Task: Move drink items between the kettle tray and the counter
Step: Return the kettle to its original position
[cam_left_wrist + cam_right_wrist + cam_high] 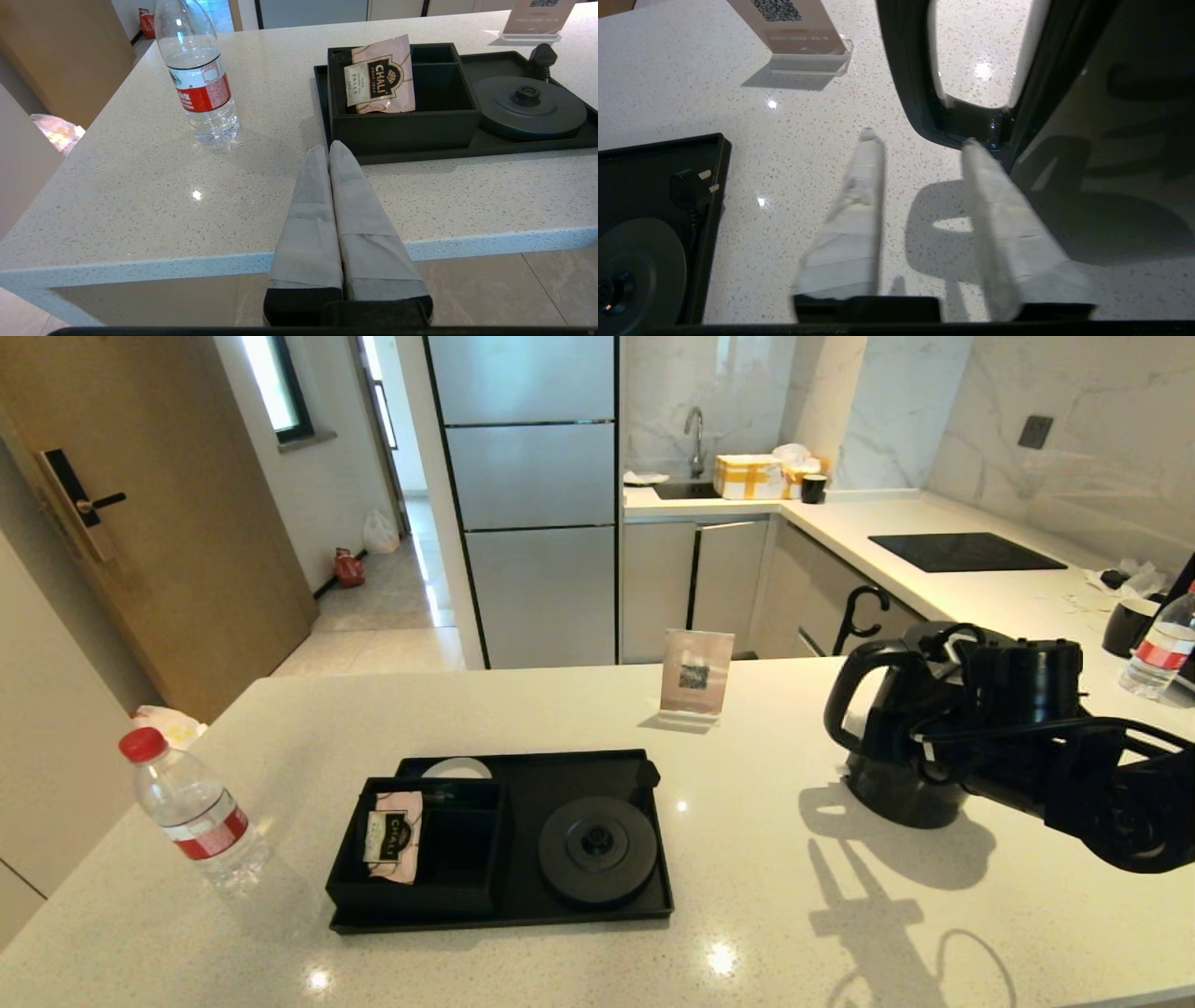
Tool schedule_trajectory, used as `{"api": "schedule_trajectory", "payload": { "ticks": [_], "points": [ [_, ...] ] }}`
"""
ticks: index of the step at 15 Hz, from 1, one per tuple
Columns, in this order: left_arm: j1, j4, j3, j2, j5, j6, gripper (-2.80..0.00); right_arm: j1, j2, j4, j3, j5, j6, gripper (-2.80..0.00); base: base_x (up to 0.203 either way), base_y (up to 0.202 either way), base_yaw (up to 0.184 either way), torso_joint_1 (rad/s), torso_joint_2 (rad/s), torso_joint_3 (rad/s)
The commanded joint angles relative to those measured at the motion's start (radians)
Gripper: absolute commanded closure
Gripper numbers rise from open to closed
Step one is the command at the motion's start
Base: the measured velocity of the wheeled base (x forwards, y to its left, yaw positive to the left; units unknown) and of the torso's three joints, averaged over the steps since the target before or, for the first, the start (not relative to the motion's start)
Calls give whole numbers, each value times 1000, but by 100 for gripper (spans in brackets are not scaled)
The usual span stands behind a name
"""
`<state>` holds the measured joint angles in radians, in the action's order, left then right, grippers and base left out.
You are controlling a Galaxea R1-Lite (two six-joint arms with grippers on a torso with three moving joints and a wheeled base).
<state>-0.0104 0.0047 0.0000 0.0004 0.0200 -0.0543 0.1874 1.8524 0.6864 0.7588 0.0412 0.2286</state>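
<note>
The black kettle (898, 793) stands on the pale counter (747, 896) at the right, its handle (906, 93) turned toward the tray. My right gripper (920, 140) is open beside the kettle's body (1111, 140). One fingertip (971, 144) sits at the handle's lower end and the other hangs over bare counter, with nothing held. The water bottle (191, 812) (198, 79) stands on the counter left of the kettle tray (504, 919) (467, 154). The tray's round base (597, 849) is bare. My left gripper (328, 147) is shut and empty at the counter's near edge.
A pink tea sachet (394, 835) leans in the tray's compartment box (402, 130). A QR sign card (695, 674) stands behind the tray. A second bottle (1158, 649) and a mug (1125, 625) are at the far right, with the cooktop (966, 553) behind them.
</note>
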Motion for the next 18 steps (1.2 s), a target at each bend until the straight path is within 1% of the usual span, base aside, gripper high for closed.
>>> {"api": "schedule_trajectory", "payload": {
  "ticks": [1,8,10,13,14,15,18],
  "points": [
    [0,0,0,-2,0,1,0,-1,16,4,21,6,3,-280,0,0,0,0,0,0],
    [0,0,0,-2,0,1,0,1,73,28,47,14,1,-280,0,0,0,0,0,0],
    [0,0,0,0,0,-1,0,19,106,47,63,44,3,-280,0,0,0,0,0,0],
    [0,0,0,0,0,1,0,25,112,57,69,57,5,-280,0,0,0,0,0,0],
    [0,0,0,0,0,1,0,38,140,81,99,92,13,-280,0,0,0,0,0,0],
    [0,0,0,0,0,1,0,46,149,94,111,111,18,-280,0,0,0,0,0,0],
    [0,0,0,-1,0,1,0,58,169,103,126,128,26,-280,0,0,0,0,0,0]
  ]
}}
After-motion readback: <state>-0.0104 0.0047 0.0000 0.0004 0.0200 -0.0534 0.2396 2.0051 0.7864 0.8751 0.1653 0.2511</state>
